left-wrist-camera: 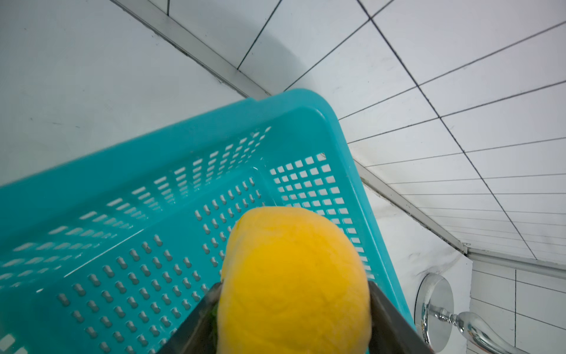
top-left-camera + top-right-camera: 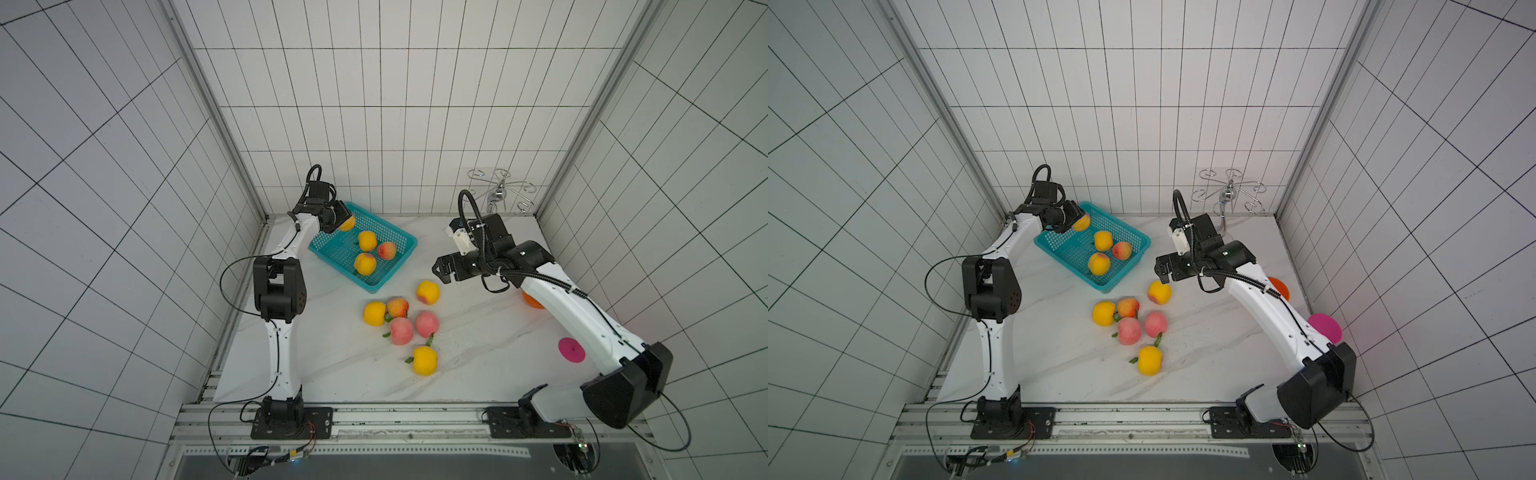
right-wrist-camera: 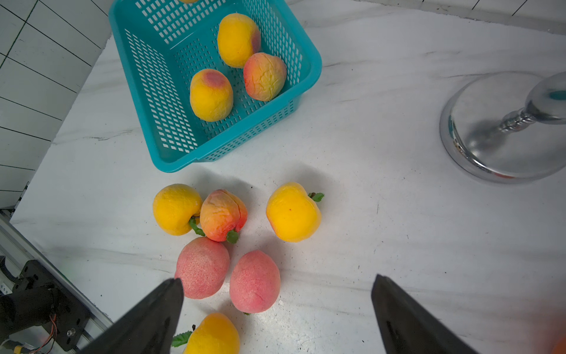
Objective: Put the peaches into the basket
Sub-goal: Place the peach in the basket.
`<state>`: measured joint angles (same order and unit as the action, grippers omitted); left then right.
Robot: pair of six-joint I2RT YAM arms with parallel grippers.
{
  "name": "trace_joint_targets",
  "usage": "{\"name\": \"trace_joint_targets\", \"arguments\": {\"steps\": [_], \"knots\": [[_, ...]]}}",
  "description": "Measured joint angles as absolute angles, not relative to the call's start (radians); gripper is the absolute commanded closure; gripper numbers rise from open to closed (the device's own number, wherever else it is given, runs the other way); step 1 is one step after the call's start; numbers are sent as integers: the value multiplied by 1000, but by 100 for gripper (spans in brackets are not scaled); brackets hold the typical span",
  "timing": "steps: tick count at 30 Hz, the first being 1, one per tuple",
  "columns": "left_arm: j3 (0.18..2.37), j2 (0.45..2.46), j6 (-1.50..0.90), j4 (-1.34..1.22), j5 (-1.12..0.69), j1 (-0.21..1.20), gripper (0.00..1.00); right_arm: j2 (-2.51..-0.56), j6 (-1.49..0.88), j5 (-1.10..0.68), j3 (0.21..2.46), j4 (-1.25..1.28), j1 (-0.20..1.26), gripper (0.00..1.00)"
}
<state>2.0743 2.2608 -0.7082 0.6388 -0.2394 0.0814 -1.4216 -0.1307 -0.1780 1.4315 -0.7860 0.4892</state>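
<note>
**Top pair.** Both top views are looking steeply down from high above my base rail, facing the back wall. They are standing far enough off to take in both my arms and the whole table (image 2: 478, 353). They are sharing nearly everything: the basket (image 2: 405, 255) and the loose peaches (image 2: 401, 330).

**Left wrist.** It is sitting just behind my left gripper (image 1: 294, 285) and peering along the jaws, very near. A yellow peach (image 1: 294, 260) is filling the lower frame, with the basket's far corner beyond.

**Right wrist.** It is hanging behind my right gripper (image 3: 277, 278), looking down and forward over the table. It is sharing the basket and loose peaches with the top views, and the chrome stand (image 3: 502, 131) with the left wrist view.
</note>
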Motion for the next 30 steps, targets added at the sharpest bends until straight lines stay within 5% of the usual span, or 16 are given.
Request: {"name": "trace_joint_targets", "arguments": {"steps": [30], "knots": [[2123,2430,-752,602,-245,97,34,-1422,-121,-220,1431,-769,489,0]]}}
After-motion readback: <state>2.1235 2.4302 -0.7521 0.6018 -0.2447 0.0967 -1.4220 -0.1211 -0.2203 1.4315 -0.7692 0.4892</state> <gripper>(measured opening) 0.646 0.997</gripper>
